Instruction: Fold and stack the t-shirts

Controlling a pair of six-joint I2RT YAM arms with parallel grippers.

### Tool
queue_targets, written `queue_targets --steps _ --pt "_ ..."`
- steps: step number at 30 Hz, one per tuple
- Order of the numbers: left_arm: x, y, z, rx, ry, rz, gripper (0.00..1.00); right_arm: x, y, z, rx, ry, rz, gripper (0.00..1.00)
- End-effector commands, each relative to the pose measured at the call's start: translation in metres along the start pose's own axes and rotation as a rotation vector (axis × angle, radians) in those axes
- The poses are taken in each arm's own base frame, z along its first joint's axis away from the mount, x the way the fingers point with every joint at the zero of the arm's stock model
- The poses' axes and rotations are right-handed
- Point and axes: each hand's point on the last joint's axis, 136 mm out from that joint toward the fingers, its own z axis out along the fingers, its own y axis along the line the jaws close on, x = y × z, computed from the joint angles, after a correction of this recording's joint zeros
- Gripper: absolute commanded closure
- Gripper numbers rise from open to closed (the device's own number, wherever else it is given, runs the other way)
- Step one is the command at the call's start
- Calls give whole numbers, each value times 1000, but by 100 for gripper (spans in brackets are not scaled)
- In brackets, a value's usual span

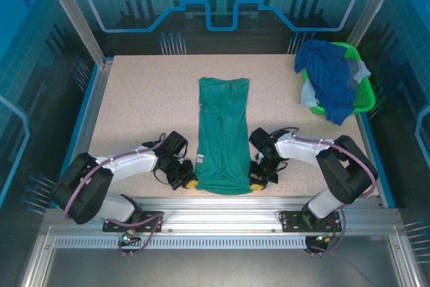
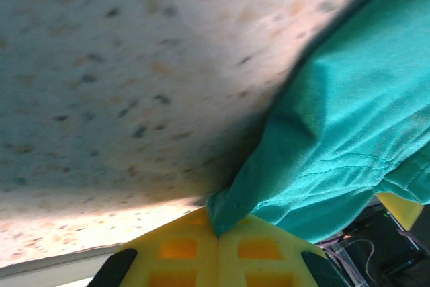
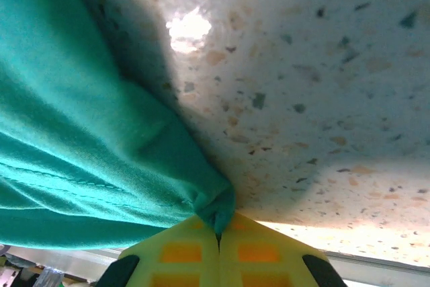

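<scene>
At the green shirt's point(image 1: 225, 132) near left corner, your left gripper point(image 1: 190, 181) is clamped on the hem; at its near right corner, your right gripper point(image 1: 257, 181) pinches the cloth likewise. The shirt lies flat as a long strip, so lift both corners evenly and carry them toward its far end, keeping the edge taut and square. Overhead you see the other shirts point(image 1: 332, 78) heaped in the basket point(image 1: 361, 102), far right of the strip; the wrist cameras add cloth caught between closed yellow fingers point(image 2: 181, 253).

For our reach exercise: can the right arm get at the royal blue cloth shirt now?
Probably not yet: the right gripper is shut on the teal-green cloth shirt, far from the royal blue shirt.
</scene>
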Motion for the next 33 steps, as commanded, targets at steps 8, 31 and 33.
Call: queue_targets --steps 8,31,33 --pt "3 -40 -40 114 -96 80 100 3 20 -38 -21 -86 -7 100" --pt "-152 -170 -117 386 -327 20 100 -147 99 -142 -147 -351 67 100" --pt "-163 -176 -117 385 -330 27 100 -160 102 -143 -139 -355 71 100"
